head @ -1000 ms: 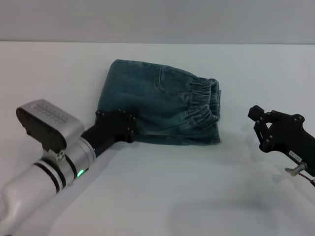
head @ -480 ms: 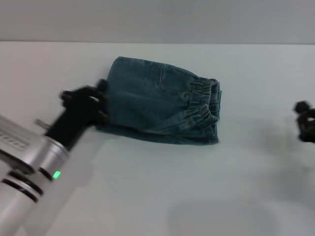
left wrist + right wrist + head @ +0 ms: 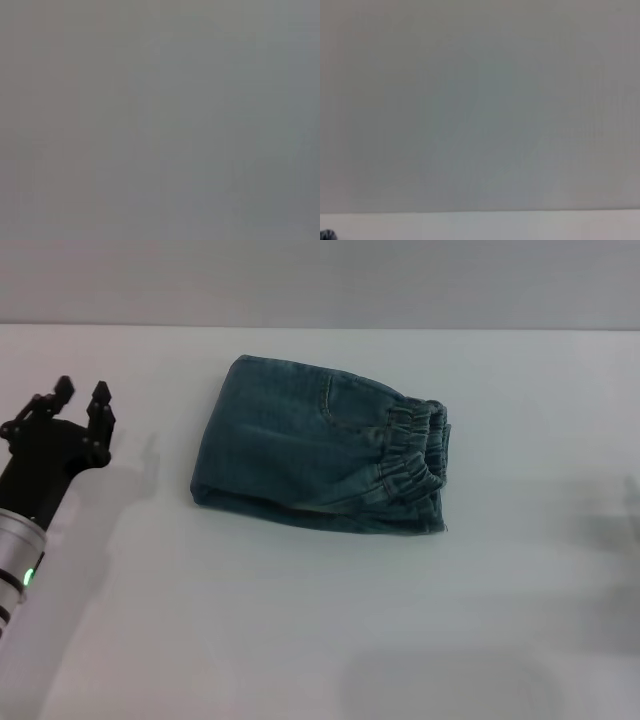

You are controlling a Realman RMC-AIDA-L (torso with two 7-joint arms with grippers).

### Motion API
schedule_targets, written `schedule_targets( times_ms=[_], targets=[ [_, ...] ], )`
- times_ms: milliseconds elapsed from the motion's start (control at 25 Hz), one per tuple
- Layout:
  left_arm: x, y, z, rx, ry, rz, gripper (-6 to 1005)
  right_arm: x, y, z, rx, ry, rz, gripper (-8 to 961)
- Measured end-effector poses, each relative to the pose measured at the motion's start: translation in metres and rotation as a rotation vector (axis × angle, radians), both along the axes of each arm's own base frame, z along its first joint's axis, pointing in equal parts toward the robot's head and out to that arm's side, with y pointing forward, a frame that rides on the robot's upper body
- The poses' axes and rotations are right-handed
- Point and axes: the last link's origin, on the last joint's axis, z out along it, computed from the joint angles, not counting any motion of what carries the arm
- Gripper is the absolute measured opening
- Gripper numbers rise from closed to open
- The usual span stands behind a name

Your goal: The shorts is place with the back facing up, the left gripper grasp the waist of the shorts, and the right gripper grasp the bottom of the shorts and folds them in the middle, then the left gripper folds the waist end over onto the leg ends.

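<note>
With our left gripper (image 3: 78, 392) now pulled clear, open and empty, the shorts (image 3: 320, 458) lie twice folded, seemingly finished; our right gripper has left view.

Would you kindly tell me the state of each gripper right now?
Left gripper: open, holding nothing, at the table's left, clear of the shorts.
Right gripper: not in view.

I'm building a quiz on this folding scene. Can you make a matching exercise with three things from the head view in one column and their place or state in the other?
Things:
1. shorts
2. waist of the shorts
3. left gripper

Descriptions:
A. raised at the table's left edge, open, holding nothing
B. folded in a bundle mid-table
C. gathered band lying at the bundle's right end

Pairs: 1-B, 2-C, 3-A
</note>
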Motion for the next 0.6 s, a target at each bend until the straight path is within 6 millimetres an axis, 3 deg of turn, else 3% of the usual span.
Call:
schedule_targets(
  times_ms=[280, 600],
  targets=[
    [-0.006, -0.001, 0.004, 0.013, -0.028, 0.026, 397, 0.0, -0.019, 0.003, 0.042, -0.073, 0.059, 574],
    [-0.006, -0.007, 0.007, 0.044, -0.008, 0.005, 665, 0.0, -0.025, 0.01, 0.089, -0.064, 0.069, 612]
  ],
)
